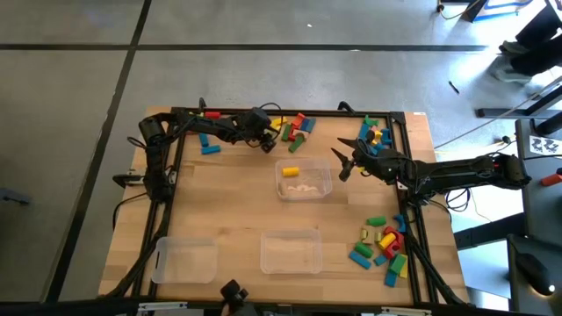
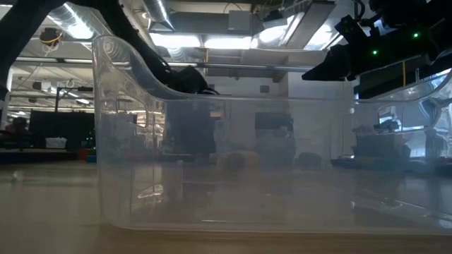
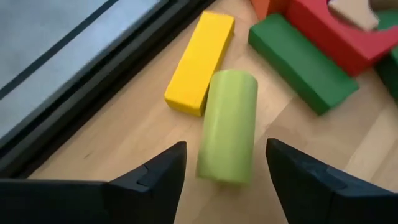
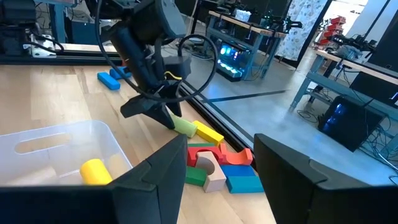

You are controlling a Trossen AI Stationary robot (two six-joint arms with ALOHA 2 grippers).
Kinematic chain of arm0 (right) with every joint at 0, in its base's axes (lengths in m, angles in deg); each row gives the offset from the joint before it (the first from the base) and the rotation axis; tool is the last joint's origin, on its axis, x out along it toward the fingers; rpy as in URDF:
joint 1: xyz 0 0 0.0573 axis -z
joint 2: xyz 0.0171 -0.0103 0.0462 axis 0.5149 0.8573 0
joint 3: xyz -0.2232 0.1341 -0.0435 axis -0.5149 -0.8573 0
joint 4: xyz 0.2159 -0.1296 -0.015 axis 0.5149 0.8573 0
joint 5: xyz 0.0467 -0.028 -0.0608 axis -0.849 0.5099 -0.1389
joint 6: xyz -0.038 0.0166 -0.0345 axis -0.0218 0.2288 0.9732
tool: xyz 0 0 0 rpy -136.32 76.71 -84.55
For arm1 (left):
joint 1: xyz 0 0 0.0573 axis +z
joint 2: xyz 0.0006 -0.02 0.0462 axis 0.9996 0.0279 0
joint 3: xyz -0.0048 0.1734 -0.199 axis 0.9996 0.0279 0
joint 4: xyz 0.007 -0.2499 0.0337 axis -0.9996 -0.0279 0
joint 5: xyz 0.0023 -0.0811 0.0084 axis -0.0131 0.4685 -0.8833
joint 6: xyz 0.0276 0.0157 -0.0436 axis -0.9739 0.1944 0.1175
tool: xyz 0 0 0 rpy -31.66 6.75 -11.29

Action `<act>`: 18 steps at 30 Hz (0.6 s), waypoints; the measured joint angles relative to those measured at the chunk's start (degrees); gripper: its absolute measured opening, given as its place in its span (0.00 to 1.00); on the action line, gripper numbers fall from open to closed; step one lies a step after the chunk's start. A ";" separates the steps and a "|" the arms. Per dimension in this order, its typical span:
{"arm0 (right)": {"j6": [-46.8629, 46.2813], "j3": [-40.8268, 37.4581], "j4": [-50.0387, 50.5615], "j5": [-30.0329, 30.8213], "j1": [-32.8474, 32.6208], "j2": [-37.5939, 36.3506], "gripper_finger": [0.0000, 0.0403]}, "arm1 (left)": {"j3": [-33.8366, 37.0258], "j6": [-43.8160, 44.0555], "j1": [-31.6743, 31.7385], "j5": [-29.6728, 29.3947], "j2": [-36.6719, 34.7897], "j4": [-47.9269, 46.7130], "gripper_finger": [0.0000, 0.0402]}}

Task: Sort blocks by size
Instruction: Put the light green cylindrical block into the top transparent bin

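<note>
Left gripper [image 3: 224, 168] open around a light-green cylinder block [image 3: 228, 126] at the far block pile.

Surface [image 1: 237, 202] carries three clear trays; the middle tray [image 1: 304, 180] holds a yellow block [image 1: 291, 171]. Left gripper jaws stand wide, one each side of the cylinder, not clamped. A yellow bar [image 3: 200, 61] lies touching the cylinder. Right gripper [image 4: 217, 165] hovers beside the middle tray, jaws parted, empty.

No legible text or labels.
</note>
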 joint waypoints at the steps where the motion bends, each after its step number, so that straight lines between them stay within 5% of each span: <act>1: 0.00 0.00 -0.01 0.00 0.02 0.00 0.46 | 0.00 -0.19 0.02 0.00 0.00 -0.44 0.50; 11: 0.00 0.00 -0.02 0.00 0.00 0.00 0.46 | 0.00 -3.96 1.01 0.00 -0.02 -2.10 0.31; 18: 0.02 0.00 -0.02 0.00 0.01 -0.02 0.46 | 0.00 -6.95 0.76 -0.02 -0.09 -1.81 0.30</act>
